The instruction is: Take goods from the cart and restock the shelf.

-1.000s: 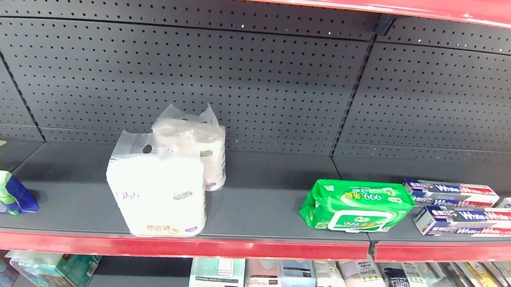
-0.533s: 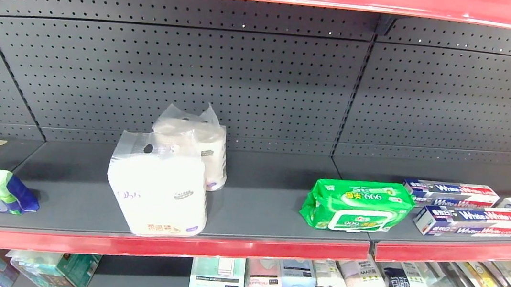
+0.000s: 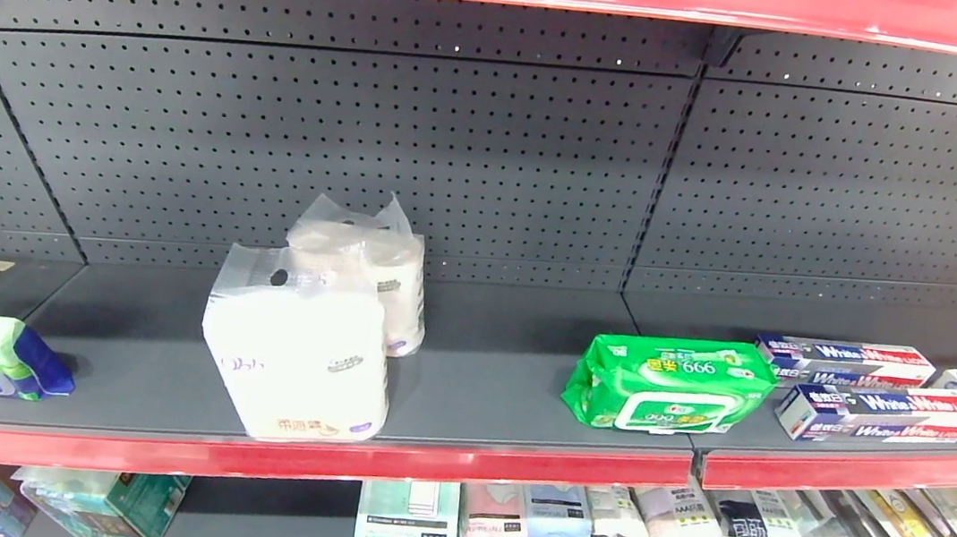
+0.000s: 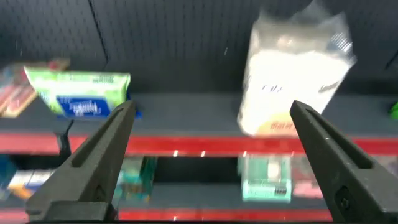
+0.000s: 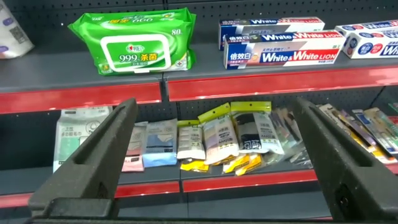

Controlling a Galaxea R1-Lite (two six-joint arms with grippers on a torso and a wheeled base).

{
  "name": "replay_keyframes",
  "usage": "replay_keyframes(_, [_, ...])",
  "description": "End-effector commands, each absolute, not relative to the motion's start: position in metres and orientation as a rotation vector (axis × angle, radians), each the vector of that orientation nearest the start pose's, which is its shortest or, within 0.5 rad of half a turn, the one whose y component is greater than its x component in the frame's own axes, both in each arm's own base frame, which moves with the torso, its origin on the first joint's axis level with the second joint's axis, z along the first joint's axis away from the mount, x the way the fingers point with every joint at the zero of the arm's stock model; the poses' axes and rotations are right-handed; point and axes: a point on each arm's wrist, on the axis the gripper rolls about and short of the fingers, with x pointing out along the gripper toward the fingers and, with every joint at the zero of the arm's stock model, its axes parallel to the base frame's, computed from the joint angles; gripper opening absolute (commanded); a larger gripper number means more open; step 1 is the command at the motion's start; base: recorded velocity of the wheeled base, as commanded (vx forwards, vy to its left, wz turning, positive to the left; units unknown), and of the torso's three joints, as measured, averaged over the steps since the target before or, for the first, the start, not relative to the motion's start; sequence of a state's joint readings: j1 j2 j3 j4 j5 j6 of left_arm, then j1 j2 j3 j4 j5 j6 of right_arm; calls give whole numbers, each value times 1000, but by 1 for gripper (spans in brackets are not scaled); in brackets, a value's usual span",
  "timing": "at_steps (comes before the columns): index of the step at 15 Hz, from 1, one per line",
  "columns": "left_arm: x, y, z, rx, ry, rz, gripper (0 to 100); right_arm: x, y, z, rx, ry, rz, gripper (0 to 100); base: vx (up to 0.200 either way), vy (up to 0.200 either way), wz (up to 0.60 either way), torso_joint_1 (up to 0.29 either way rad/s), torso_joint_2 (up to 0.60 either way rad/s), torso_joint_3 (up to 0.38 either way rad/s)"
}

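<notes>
**Both hands wide and empty before the stocked shelf**

The left hand [image 4: 211, 107] stood with its two dark fingers spread wide and nothing between them. It faced the red front edge of the shelf [image 3: 304, 458]. Past its fingers, a white paper-roll pack [image 4: 292, 74] stood upright on the shelf board, and a green-and-blue tissue pack [image 4: 78, 96] lay well apart from it, on the shelf bay to the robot's left.

The right hand [image 5: 216, 102] was likewise spread wide and held nothing. Beyond it, a green wipes pack [image 5: 134, 40] lay flat on the shelf near the front edge. Toothpaste boxes [image 5: 283, 50] were stacked just beside it, across the joint into the neighbouring bay. Under them, small packets [image 5: 217, 137] lay in a row on the lower shelf [image 5: 249, 185].

From the head view, the white paper-roll pack stood at the front edge of the middle bay. A second roll pack [image 3: 387, 281] stood just behind it, touching or nearly so; which, could not be told. The green wipes pack lay at the right end of that same bay. Behind all the goods rose the grey pegboard back [image 3: 491, 162].
</notes>
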State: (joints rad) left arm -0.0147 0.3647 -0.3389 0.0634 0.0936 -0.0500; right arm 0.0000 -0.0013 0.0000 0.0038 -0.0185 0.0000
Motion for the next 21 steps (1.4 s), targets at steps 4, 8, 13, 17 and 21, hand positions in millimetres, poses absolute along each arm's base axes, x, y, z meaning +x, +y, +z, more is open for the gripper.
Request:
replay_keyframes(4, [89,10,179,-45,481,222,100,-23,0,75,0,5,-18,100,0,0,0,0,0,0])
replay_keyframes(8, [138,23,169,-66,663,276,100,-23,0,75,0,5,-18,100,0,0,0,0,0,0])
replay_keyframes(13, [190,26,145,-121,839,253,100,-23,0,75,0,5,-17,100,0,0,0,0,0,0])
replay_keyframes(17, [219,27,132,-126,860,246,100,-23,0,75,0,3,-18,100,0,0,0,0,0,0])
replay_keyframes(21, [234,29,114,-135,890,249,100,-23,0,75,0,5,-18,100,0,0,0,0,0,0])
